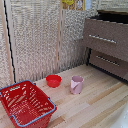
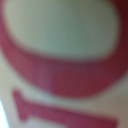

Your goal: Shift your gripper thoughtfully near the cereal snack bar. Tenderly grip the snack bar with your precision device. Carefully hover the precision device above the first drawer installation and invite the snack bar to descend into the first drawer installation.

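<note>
The gripper's fingers appear in neither view, so whether they are apart, together or clamped on anything cannot be told. The wrist view is filled edge to edge by a blurred, smooth cream surface bearing broad red rounded shapes, too close to the lens to identify.

In the exterior view, a small yellow patch with colourful print, apparently the cereal snack bar point(image 1: 68, 2), sits at the very top edge, cut off by the frame. It is high above the tabletop and to the exterior view's left of the dark brown wooden cabinet point(image 1: 121, 70). What holds it is out of shot.

The cabinet's first drawer installation point(image 1: 106, 31), a wide flat front with a long thin silver handle, stands pulled forward with a dark gap showing above its front. Its inside cannot be seen. The lower drawer point(image 1: 108, 56) with a similar handle sits flush below.

On the pale, planked wooden table point(image 1: 100, 102), a matte pink cup point(image 1: 76, 84) stands just beside a round, glossy red bowl point(image 1: 53, 80); the bowl's hollow shows only red. A red plastic basket point(image 1: 26, 104) with latticed walls and a blue-grey rim occupies the near corner at the exterior view's left. A beige woven screen point(image 1: 35, 35) forms the backdrop
</note>
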### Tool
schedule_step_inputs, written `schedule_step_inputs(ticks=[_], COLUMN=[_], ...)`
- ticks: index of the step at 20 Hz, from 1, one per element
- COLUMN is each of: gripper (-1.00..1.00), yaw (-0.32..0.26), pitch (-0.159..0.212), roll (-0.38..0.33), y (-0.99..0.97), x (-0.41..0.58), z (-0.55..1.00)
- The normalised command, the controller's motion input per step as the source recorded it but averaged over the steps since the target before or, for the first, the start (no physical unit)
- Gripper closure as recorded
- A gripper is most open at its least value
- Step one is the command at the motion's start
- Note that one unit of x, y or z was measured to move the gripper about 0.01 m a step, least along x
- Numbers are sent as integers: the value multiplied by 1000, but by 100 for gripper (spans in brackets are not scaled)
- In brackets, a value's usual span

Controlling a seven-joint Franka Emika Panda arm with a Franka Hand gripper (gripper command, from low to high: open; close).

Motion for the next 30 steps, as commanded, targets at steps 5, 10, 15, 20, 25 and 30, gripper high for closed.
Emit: schedule_step_inputs(ticks=[5, 10, 15, 20, 25, 30], gripper=[100, 100, 100, 100, 100, 100], yaw=[-17, 0, 0, 3, 13, 47], pitch=[18, 30, 7, 0, 7, 40], roll=[-2, 6, 23, 19, 35, 43], y=[-932, -1000, -1000, -1000, -1000, -972], x=[9, 0, 0, 1, 1, 27], z=[731, 569, 437, 261, 51, -45])
